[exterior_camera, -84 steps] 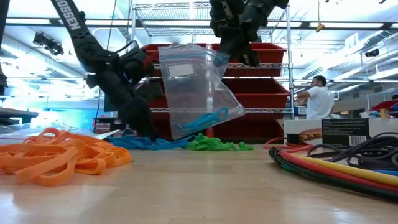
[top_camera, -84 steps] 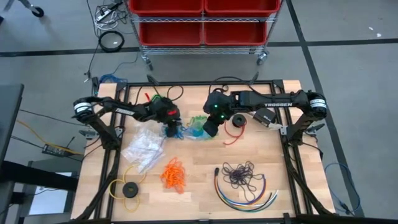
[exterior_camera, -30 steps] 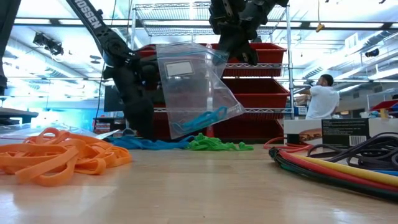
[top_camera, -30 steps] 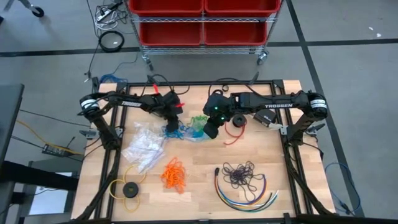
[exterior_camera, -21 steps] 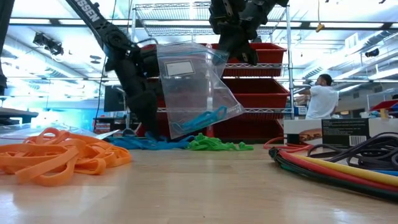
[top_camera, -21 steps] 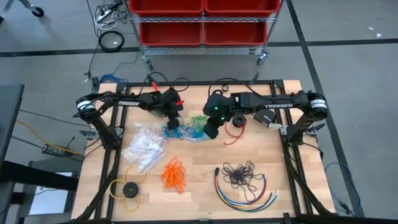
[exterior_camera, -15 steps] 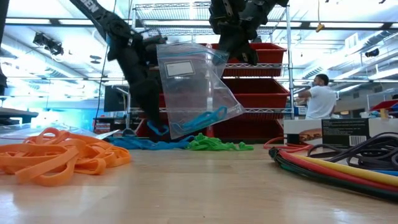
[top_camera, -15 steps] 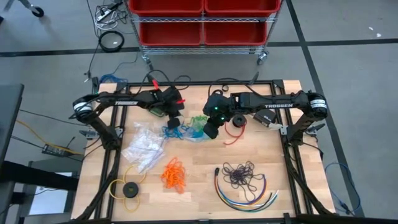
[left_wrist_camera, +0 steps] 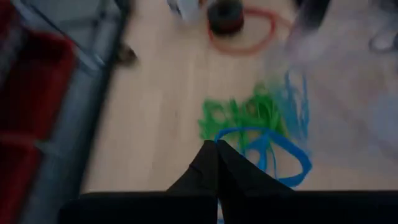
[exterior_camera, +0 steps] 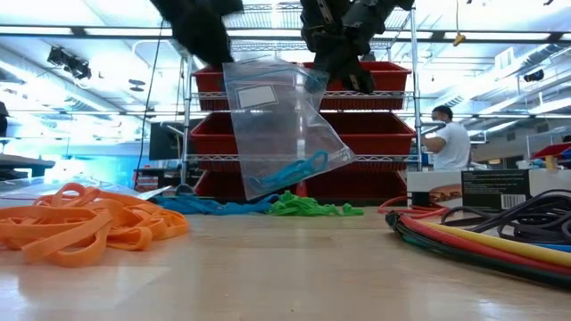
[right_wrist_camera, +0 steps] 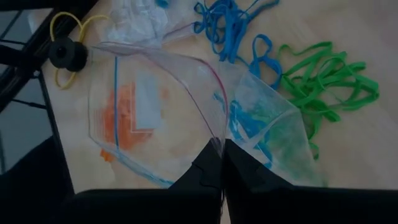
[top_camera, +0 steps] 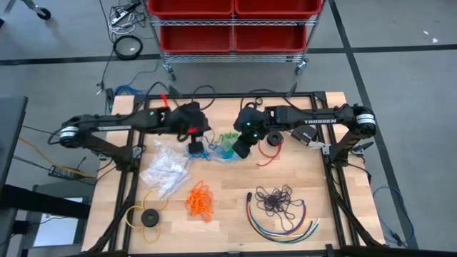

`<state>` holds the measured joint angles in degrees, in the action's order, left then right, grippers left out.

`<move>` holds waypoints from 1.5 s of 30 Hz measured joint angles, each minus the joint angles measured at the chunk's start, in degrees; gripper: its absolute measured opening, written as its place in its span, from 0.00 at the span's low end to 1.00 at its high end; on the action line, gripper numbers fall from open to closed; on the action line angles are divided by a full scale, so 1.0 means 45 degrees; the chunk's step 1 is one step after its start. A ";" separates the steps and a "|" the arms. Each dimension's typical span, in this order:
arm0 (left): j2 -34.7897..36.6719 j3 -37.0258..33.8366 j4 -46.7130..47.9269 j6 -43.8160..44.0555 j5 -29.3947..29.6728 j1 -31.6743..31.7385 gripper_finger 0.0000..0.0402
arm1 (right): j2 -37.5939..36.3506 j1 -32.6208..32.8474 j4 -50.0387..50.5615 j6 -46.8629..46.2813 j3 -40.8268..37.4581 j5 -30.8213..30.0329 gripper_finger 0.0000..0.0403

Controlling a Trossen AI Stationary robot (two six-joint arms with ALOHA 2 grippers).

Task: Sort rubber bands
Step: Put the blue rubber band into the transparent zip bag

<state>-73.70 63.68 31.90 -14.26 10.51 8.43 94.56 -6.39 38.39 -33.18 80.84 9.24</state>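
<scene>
Near the centre of the high view, the right tool (top_camera: pixel 240 150) is clamped on the upper edge of a clear plastic bag (exterior_camera: pixel 278 125), which hangs above the tabletop (top_camera: pixel 314 187) with a few blue rubber bands (exterior_camera: pixel 294 169) lying in its bottom. Just to its left, the left tool (top_camera: pixel 195 148) has its fingers closed on a blue rubber band (left_wrist_camera: pixel 267 148), lifted over the blue bunch (top_camera: pixel 202 150). Beside that bunch, the green bands (top_camera: pixel 227 137) lie on the wood. Lower in the frame, the orange bands (top_camera: pixel 199 199) sit left of centre and the dark purple bands (top_camera: pixel 275 199) right of centre, next to curved multicoloured cables (top_camera: pixel 285 225). A crumpled pile of empty bags (top_camera: pixel 164 168) lies at the left.
</scene>
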 joint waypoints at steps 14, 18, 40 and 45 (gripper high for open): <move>-0.1291 0.0178 -0.2590 -0.1614 0.3153 -0.3166 0.00 | 0.0000 -0.0132 -0.0127 -0.0289 0.0000 0.0256 0.00; -0.2238 0.0176 -0.2993 -0.1611 0.3966 -0.3153 0.00 | 0.0000 -0.0132 -0.0145 -0.0193 0.0000 0.0261 0.00; -0.2047 0.0157 -0.3604 -0.1016 0.4079 -0.3974 0.46 | 0.0000 -0.0108 -0.0250 0.0101 0.0000 0.0164 0.00; -0.1362 0.0157 -0.3248 -0.0914 0.4159 -0.3974 0.47 | 0.0000 -0.0104 -0.0237 0.0208 0.0000 -0.0008 0.00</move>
<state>-79.83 64.38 17.28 -18.37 29.22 -9.45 94.56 -6.86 37.32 -32.24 80.84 9.20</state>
